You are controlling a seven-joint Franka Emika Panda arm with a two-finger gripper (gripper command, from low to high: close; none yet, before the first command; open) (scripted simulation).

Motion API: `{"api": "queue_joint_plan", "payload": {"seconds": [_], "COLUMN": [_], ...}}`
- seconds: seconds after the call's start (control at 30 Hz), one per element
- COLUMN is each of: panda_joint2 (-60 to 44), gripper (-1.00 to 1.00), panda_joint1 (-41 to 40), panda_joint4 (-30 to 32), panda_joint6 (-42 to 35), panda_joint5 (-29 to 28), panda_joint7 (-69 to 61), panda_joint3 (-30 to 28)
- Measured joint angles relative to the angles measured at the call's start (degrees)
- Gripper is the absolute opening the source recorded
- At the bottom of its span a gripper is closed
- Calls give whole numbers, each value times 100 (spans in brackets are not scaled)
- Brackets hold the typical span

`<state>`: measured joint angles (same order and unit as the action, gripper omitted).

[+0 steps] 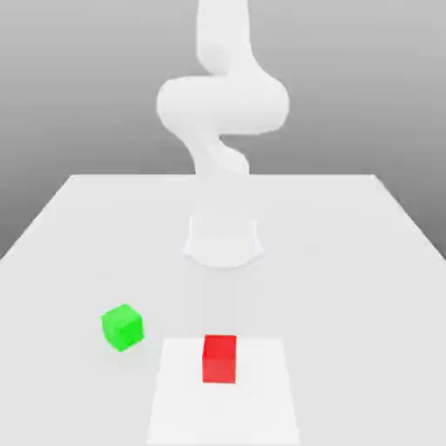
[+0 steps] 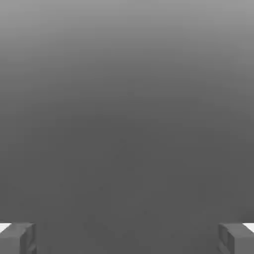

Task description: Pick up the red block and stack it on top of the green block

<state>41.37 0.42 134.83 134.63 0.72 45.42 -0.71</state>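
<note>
The stacking looks not yet begun. The red block (image 1: 219,359) is seen on the pale square (image 1: 223,414), and the green block (image 1: 123,327) is seen apart from it, toward the exterior view's left, its top bare. The gripper (image 2: 127,239) is spread wide, with nothing held between its fingertips. Reaching, grasping, lifting and placing are all left to be done.

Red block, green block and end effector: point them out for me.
Red block (image 1: 219,359): exterior view, on its front face.
Green block (image 1: 129,331): exterior view, on its side.
End effector (image 2: 127,239): hand view, midway between its two open fingertips.
</note>
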Motion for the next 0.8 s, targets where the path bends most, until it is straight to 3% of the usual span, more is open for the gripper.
{"api": "queue_joint_plan", "payload": {"seconds": [0.4,0.6,0.8], "panda_joint2": [-2571,-3856,-5086], "gripper": [0,0,0], "panda_joint1": [163,101,46], "panda_joint4": [1649,2480,2458], "panda_joint6": [1603,2423,3435], "panda_joint5": [249,2,15], "panda_joint7": [-126,79,66], "panda_joint3": [-159,-137,-68]}}
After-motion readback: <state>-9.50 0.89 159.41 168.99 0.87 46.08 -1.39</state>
